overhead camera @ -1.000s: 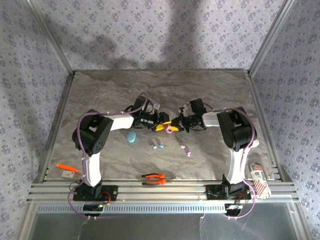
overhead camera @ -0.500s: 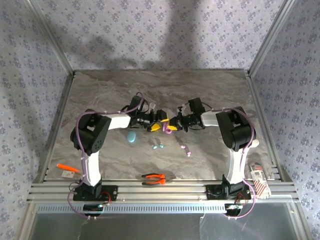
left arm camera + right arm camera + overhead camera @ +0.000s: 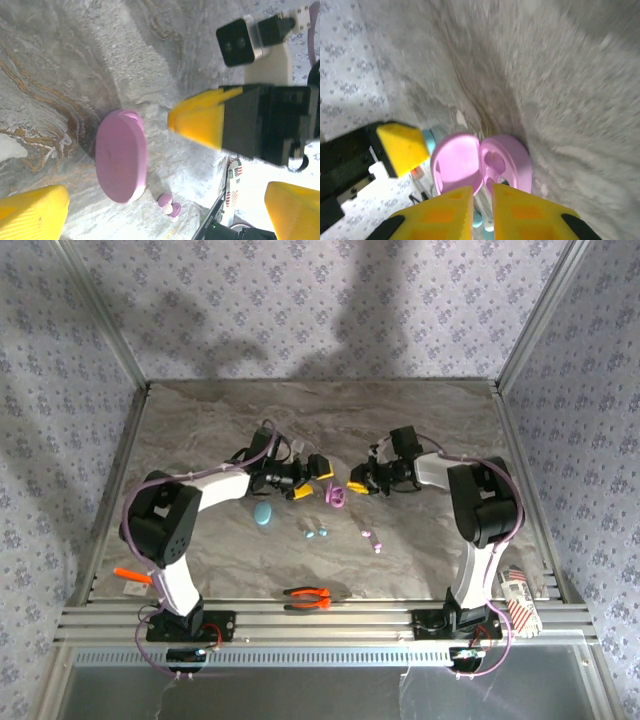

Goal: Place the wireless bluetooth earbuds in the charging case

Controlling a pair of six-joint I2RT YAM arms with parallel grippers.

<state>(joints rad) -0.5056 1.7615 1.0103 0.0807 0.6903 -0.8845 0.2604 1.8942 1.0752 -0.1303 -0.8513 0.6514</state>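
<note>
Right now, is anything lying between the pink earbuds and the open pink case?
Nothing visible. The pink earbuds lie on bare table, just nearer the arm bases than the open pink case. The right gripper is beside the case, off that line; the teal earbuds lie off to the left.

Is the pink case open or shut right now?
Open: the pink case lies with lid and base hinged apart, its inner hollows facing the right wrist camera.

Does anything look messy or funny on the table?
Yes. The pink case lies open and looks empty, while the pink earbuds and teal earbuds sit loose on the table nearby. Orange-handled pliers lie by the front edge.
</note>
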